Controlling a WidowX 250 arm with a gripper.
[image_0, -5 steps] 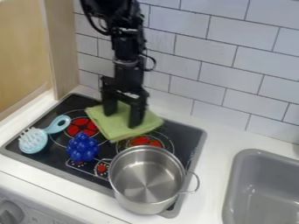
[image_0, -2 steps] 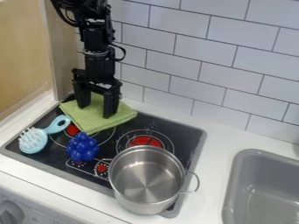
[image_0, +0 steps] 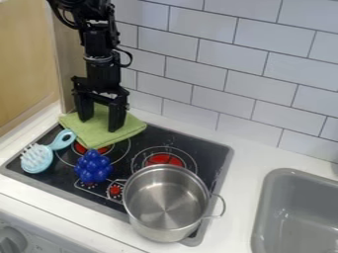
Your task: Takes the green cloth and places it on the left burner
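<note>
My gripper (image_0: 100, 123) hangs over the back left of the stove, its two fingers spread apart and their tips down at the green cloth (image_0: 99, 137). The cloth lies folded and flat, its left corner past the stove's back left edge. Its front edge covers the back part of the left burner (image_0: 119, 152), whose red marks show in front of it.
A blue brush (image_0: 37, 158) and a dark blue bumpy toy (image_0: 93, 166) lie on the stove's left front. A steel pot (image_0: 165, 203) stands at the right front, before the right burner (image_0: 165, 159). The grey sink (image_0: 297, 184) is far right; a tiled wall rises behind.
The gripper and the green cloth have moved together to the left, from between the burners to the stove's back left. The right burner has come into view, and the fingers remain apart.
</note>
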